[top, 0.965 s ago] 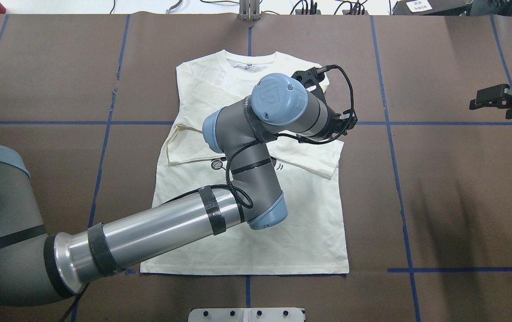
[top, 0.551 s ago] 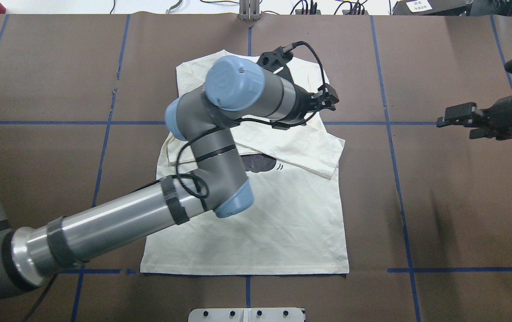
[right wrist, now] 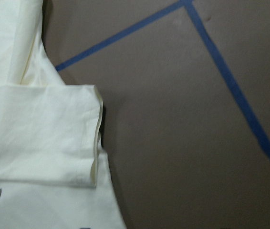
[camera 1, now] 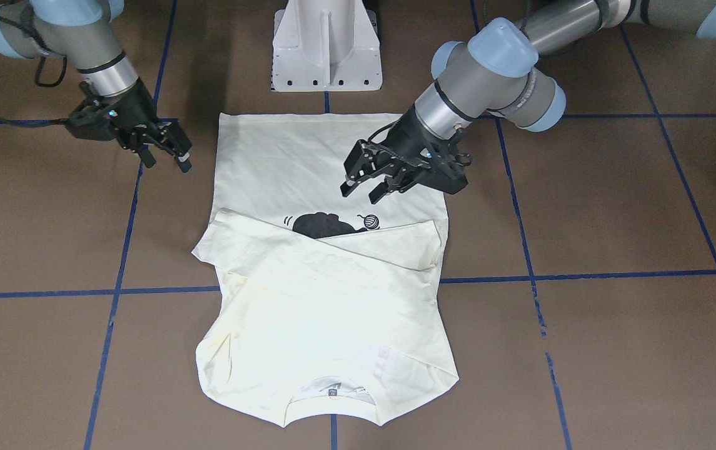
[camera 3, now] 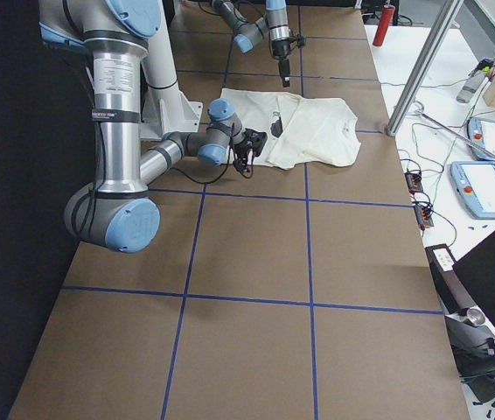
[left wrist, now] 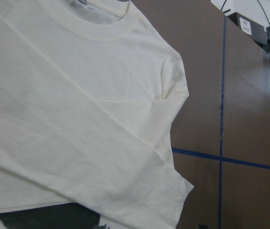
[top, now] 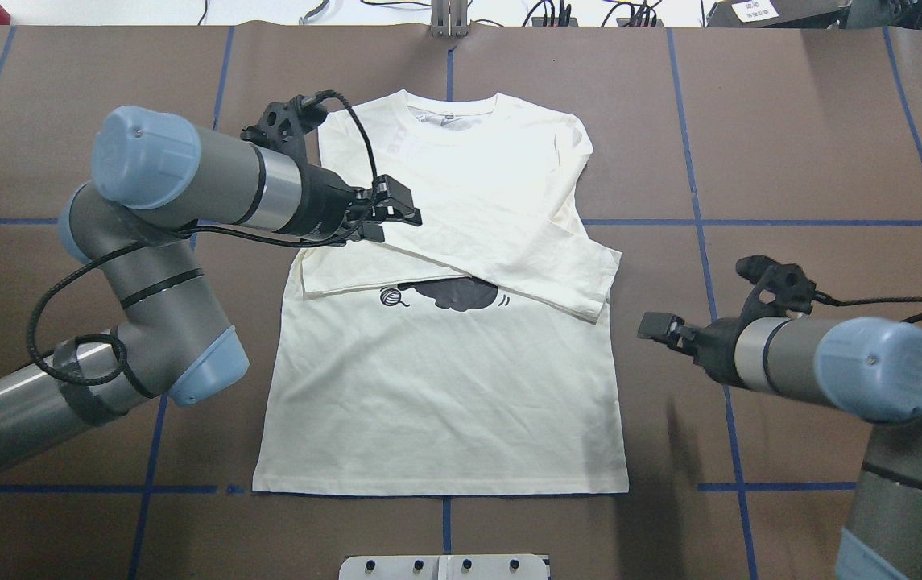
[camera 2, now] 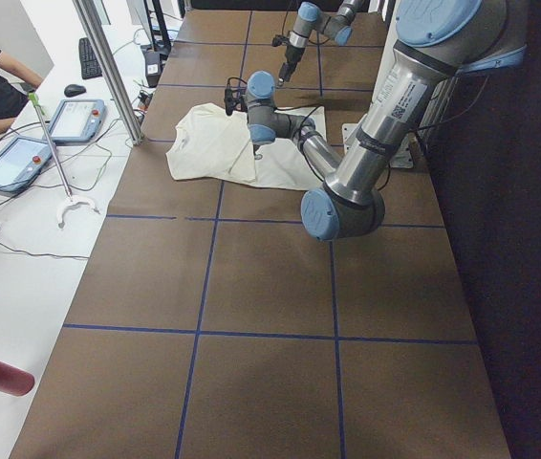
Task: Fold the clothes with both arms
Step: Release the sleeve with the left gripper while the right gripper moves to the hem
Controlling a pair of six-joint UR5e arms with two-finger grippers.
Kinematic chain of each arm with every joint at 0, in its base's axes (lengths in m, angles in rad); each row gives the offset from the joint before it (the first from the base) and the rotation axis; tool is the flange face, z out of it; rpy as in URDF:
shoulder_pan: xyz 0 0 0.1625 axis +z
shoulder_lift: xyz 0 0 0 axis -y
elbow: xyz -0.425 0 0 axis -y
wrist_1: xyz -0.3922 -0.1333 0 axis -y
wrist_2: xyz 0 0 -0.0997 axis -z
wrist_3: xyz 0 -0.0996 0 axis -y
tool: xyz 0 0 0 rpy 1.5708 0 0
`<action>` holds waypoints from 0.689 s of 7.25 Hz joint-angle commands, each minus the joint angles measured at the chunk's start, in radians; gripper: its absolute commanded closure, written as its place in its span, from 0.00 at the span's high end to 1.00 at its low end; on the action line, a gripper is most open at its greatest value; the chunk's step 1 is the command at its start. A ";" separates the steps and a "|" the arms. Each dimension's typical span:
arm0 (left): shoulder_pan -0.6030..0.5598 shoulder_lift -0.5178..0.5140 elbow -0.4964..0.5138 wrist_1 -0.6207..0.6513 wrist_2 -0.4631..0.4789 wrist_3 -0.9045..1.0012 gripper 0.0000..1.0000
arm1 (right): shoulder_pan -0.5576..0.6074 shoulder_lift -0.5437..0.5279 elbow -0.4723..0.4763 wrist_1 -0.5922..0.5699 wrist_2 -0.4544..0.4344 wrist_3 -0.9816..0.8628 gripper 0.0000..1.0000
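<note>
Hem [top: 440, 490] of the shirt [top: 444, 403] runs straight, nearest the robot, and the cloth lies flat mid-table [top: 815, 145]. Right gripper [top: 658, 326], jaws apart and empty, hangs over bare table just beside the folded cuff [top: 599, 296]. Both sleeves [top: 509, 242] cross above the cat [top: 456, 294]. Left gripper [top: 396, 211], jaws apart and empty, is over the shirt just left of centre. Neckline [top: 451, 105] lies farthest. Brown table stretches wide on either side.

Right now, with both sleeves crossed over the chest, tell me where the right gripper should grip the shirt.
Probably the hem corner on its own side. Bring the right gripper in from outboard, low over the table: the shirt lies flat there with its edge free, while the crossed cuff further up would likely unfold if pulled.
</note>
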 commanded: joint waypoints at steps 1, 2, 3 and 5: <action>-0.006 0.051 -0.017 0.000 0.004 0.013 0.67 | -0.179 0.069 0.082 -0.246 -0.176 0.152 0.86; -0.014 0.061 -0.017 -0.002 -0.002 0.016 0.71 | -0.230 0.068 0.084 -0.254 -0.215 0.197 0.85; -0.016 0.063 -0.014 -0.002 -0.002 0.014 0.71 | -0.253 0.066 0.084 -0.271 -0.217 0.220 0.83; -0.013 0.065 -0.012 -0.002 0.001 0.005 0.73 | -0.314 0.083 0.081 -0.349 -0.250 0.279 0.81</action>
